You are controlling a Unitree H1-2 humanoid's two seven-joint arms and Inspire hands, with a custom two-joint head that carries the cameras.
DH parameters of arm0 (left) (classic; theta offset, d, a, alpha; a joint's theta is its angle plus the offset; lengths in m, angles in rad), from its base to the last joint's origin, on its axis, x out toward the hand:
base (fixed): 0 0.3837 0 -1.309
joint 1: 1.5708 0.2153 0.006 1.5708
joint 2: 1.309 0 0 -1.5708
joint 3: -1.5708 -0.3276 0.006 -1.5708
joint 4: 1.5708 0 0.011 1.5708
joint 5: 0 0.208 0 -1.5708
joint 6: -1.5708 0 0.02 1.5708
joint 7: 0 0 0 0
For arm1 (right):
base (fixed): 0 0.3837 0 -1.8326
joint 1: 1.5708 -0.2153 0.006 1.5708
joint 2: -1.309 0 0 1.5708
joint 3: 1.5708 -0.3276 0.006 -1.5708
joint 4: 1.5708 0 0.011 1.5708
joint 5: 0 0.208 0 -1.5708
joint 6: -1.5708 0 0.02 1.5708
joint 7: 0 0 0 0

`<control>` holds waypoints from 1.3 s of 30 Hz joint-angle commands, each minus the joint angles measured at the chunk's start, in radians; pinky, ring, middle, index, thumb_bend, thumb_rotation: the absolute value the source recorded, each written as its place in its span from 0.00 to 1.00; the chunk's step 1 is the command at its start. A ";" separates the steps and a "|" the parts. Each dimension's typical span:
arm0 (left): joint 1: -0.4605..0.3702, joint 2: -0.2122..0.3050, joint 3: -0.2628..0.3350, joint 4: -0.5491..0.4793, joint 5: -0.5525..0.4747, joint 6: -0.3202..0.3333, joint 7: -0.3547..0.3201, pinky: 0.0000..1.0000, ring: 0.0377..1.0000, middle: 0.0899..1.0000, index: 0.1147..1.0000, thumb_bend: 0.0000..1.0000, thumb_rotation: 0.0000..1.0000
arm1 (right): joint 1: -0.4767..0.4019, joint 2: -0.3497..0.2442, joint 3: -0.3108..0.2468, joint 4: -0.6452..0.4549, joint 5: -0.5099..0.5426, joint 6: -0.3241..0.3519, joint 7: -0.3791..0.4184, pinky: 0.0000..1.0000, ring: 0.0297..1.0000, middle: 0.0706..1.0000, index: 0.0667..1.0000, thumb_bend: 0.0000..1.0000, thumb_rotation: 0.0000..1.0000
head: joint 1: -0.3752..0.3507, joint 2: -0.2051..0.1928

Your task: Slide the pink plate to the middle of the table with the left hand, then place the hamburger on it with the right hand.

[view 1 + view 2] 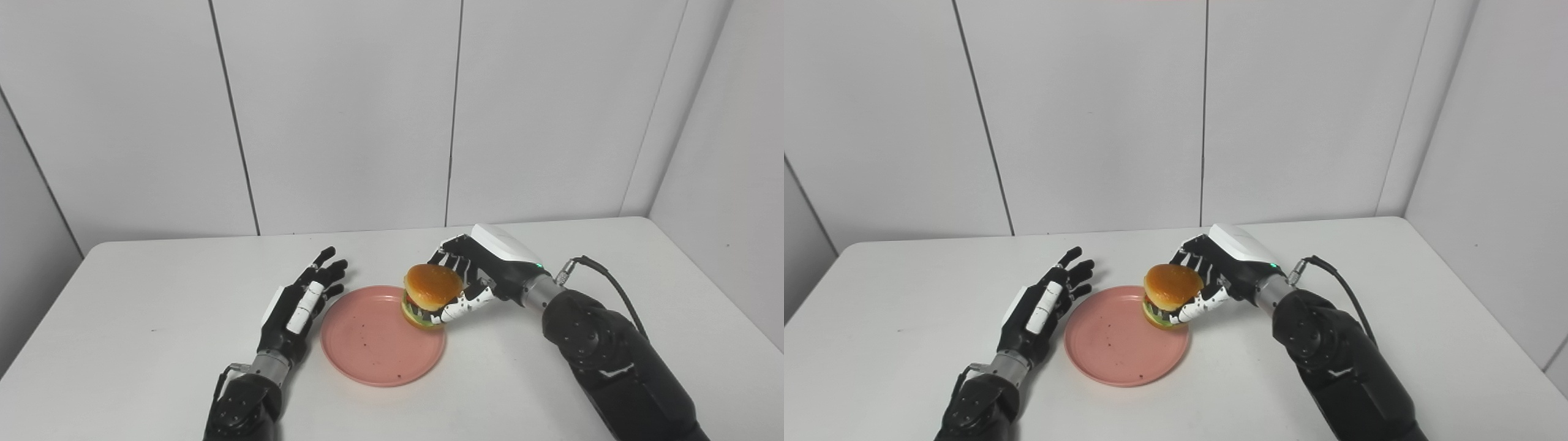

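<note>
White desk (pixel 153 343), grey panelled walls; right hand (pixel 484 269) grips burger (pixel 429 294) over plate (pixel 367 349) rim; left hand (pixel 300 306) beside plate, fingers spread, empty

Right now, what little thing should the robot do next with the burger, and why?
Probably carry the hamburger a bit further in over the pink plate before letting go. The right hand grips it at the plate's far right rim, not its middle. The left hand rests open beside the plate.
</note>
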 commanded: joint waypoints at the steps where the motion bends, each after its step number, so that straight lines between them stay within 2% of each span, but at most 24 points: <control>1: 0.068 -0.021 -0.005 0.027 -0.002 0.010 0.011 0.88 0.90 0.84 0.87 0.85 0.78 | -0.059 0.012 0.006 -0.007 -0.008 -0.044 -0.028 0.42 0.46 0.50 0.45 0.51 0.17 | 0.012 0.002; 3: 0.071 -0.020 -0.006 0.017 -0.001 0.015 0.012 0.88 0.90 0.84 0.87 0.85 0.78 | -0.064 0.025 0.013 0.002 -0.008 -0.035 -0.027 0.42 0.46 0.50 0.45 0.51 0.17 | 0.016 0.005; 7: 0.077 -0.014 -0.005 -0.006 -0.003 0.034 0.012 0.88 0.90 0.84 0.87 0.85 0.77 | -0.075 0.052 0.031 0.026 -0.013 -0.021 -0.023 0.55 0.59 0.53 0.45 0.51 0.17 | 0.020 0.009; 9: 0.081 -0.013 -0.005 -0.016 -0.004 0.042 0.012 0.89 0.90 0.84 0.87 0.86 0.77 | -0.078 0.061 0.036 0.036 -0.016 -0.018 -0.025 0.48 0.54 0.53 0.45 0.51 0.17 | 0.021 0.010; 15: 0.086 -0.016 -0.007 -0.023 -0.007 0.052 0.009 0.90 0.90 0.84 0.87 0.87 0.77 | -0.090 0.079 0.045 0.087 -0.015 -0.048 -0.045 0.41 0.44 0.48 0.45 0.51 0.17 | 0.030 0.013; 26: 0.091 -0.030 -0.015 -0.034 0.000 0.063 0.027 0.89 0.90 0.84 0.87 0.87 0.77 | -0.110 0.107 0.049 0.158 -0.005 -0.056 -0.060 0.44 0.47 0.49 0.45 0.51 0.17 | 0.059 0.026; 35: 0.096 -0.033 -0.020 -0.038 0.005 0.059 0.038 0.88 0.89 0.83 0.87 0.86 0.77 | -0.113 0.108 0.085 0.190 -0.020 -0.068 -0.058 0.46 0.49 0.51 0.45 0.51 0.17 | 0.062 0.034; 39: 0.096 -0.035 -0.020 -0.036 0.000 0.058 0.037 0.88 0.88 0.83 0.86 0.89 0.76 | -0.109 0.104 0.101 0.196 -0.026 -0.072 -0.059 0.46 0.49 0.51 0.45 0.51 0.17 | 0.063 0.036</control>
